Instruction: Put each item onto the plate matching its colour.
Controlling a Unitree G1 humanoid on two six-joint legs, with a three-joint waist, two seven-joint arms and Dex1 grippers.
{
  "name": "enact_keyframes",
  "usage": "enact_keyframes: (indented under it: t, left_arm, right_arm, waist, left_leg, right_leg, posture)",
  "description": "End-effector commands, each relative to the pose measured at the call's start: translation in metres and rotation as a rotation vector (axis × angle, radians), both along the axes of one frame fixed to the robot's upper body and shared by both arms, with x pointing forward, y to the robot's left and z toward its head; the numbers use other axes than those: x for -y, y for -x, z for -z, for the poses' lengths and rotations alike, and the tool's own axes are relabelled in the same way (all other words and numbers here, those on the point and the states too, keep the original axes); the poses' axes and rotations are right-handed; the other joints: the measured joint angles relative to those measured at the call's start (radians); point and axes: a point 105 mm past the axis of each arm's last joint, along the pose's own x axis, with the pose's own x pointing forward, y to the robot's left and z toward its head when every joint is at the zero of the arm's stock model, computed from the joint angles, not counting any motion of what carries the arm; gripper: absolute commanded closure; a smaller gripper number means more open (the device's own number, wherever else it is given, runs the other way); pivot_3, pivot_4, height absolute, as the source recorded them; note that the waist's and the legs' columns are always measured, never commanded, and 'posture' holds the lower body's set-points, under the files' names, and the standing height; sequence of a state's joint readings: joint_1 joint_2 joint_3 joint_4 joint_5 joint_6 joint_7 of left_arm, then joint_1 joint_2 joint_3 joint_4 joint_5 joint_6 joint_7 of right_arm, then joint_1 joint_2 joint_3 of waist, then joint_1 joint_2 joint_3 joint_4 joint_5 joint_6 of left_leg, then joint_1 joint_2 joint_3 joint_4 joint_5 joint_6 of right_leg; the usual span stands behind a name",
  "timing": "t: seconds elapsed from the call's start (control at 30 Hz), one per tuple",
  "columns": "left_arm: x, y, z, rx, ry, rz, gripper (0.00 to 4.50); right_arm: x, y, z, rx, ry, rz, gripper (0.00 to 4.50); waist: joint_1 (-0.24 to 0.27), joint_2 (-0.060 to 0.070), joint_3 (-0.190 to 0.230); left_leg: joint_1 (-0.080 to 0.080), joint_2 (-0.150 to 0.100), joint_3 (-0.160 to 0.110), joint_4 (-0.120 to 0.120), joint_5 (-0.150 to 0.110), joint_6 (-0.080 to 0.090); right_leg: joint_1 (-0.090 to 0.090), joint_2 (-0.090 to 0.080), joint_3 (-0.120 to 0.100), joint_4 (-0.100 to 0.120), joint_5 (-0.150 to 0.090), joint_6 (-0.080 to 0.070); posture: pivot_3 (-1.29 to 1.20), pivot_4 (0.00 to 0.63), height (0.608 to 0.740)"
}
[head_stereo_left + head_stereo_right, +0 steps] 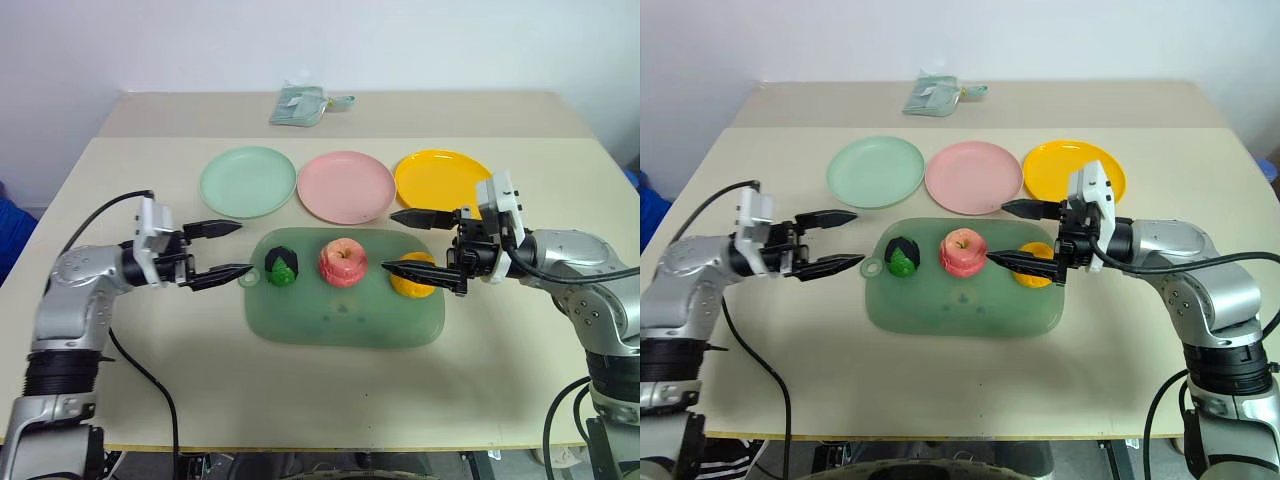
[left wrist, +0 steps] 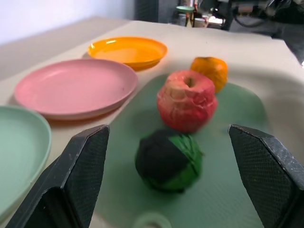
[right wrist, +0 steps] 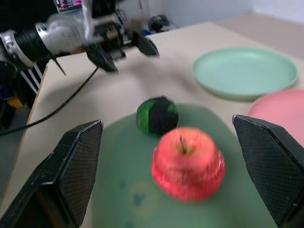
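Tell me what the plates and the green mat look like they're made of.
The mint plate, pink plate and orange plate look like smooth moulded plastic: uniform colour, soft sheen on their rims. The green mat looks like translucent, matte flexible plastic or silicone, lying flat with rounded corners and faint embossed marks; which one, I can't tell.

my arms silver-grey, ribbed black cuffs | white wrist blocks behind black pointed pincers (image 1: 223, 250) | black cables trailing

A large green mat (image 1: 345, 320) lies mid-frame on the beige table (image 1: 300, 390). A pale green folded pouch (image 1: 300, 104) rests top centre.
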State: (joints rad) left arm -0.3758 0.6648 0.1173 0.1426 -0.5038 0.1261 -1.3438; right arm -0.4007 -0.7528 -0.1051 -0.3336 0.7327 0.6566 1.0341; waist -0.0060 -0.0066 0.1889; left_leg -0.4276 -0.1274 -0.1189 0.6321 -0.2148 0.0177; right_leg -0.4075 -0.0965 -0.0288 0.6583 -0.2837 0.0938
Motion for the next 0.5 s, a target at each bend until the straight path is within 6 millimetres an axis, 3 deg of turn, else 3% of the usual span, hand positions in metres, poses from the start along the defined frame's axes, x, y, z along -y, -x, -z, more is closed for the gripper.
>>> enact_keyframes:
  t: [0.03, 0.27, 0.5]
  left_arm:
    - [0.01, -0.007, 0.0, 0.068, -0.046, 0.017, 0.39]
    - [0.031, -0.017, 0.018, 0.088, -0.064, 0.043, 0.39]
    - [0.041, -0.019, 0.033, 0.096, -0.078, 0.066, 0.39]
  right_arm:
    - [-0.01, 0.004, -0.015, 0.054, -0.019, -0.022, 0.05]
    - [-0.023, 0.0, -0.028, 0.075, -0.046, -0.017, 0.05]
    - [-0.021, -0.002, -0.031, 0.072, -0.032, 0.011, 0.05]
  waist:
    - [0.0, 0.0, 0.0]
    - [-0.003, 0.0, 0.0]
    - [-0.002, 0.0, 0.0]
  left_leg:
    - [0.0, 0.0, 0.0, 0.0, 0.0, 0.0]
    - [0.0, 0.0, 0.0, 0.0, 0.001, -0.001]
    - [0.0, 0.0, 0.0, 0.0, 0.001, -0.001]
  right_leg:
    - [0.0, 0.0, 0.0, 0.0, 0.0, 0.0]
    - [0.0, 0.0, 0.0, 0.0, 0.0, 0.0]
    - [0.0, 0.0, 0.0, 0.0, 0.0, 0.0]
  posture:
    - [0.0, 0.15, 0.738]
    - [0.0, 0.15, 0.738]
    - [0.0, 0.15, 0.738]
